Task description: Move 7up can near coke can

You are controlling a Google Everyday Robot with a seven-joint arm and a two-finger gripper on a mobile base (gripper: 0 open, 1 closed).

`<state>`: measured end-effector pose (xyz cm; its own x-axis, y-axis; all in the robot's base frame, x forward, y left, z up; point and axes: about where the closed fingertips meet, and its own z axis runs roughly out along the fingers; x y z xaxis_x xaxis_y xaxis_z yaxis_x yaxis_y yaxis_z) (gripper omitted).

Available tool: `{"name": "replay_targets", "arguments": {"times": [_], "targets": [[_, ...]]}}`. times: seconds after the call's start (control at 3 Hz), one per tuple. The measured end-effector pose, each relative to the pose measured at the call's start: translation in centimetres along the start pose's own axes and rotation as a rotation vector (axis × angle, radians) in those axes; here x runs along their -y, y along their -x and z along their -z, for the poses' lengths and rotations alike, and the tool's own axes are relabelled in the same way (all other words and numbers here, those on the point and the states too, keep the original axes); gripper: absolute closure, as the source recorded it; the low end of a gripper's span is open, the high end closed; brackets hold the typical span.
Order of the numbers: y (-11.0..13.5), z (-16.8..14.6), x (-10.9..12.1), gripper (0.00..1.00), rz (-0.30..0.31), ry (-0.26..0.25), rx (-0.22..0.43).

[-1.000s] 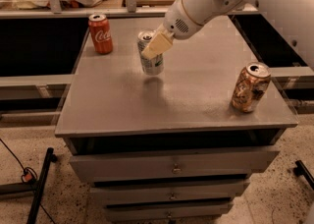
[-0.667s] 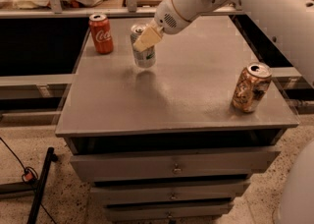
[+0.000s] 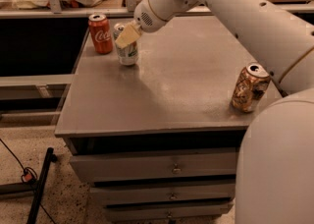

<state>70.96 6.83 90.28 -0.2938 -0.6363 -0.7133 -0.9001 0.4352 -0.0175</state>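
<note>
Observed cream-fingered two-finger gripper (image 3: pixel 125 37) at rear left of grey metal tabletop (image 3: pixel 186 85), opening around upper part of silver-grey 7up can with pale greenish label (image 3: pixel 129 56). Noted 7up can upright, just right of red Coca-Cola can with silver top (image 3: pixel 100 33), narrow gap between; resting on tabletop. Logged brown-gold patterned can (image 3: pixel 250 87) well apart, near right front edge.

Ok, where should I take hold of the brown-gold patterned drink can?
Grip the brown-gold patterned can by its round wall at mid-height, coming from above: it stands upright near the edge of the grey table, so a sideways push might tip it off. The gripper is letting go of the silver-grey 7up can, beside the red coke can.
</note>
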Motion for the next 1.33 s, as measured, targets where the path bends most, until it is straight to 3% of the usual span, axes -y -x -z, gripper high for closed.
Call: {"name": "replay_targets", "arguments": {"times": [0.67,1.0,1.33], "targets": [[0.6,-2.4,0.0,0.37,-0.05,0.04,-0.007],[1.1,-2.5,0.1,0.14,-0.034,0.062,-0.004],[1.1,-2.8,0.0,0.0,-0.033,0.067,-0.005]]}}
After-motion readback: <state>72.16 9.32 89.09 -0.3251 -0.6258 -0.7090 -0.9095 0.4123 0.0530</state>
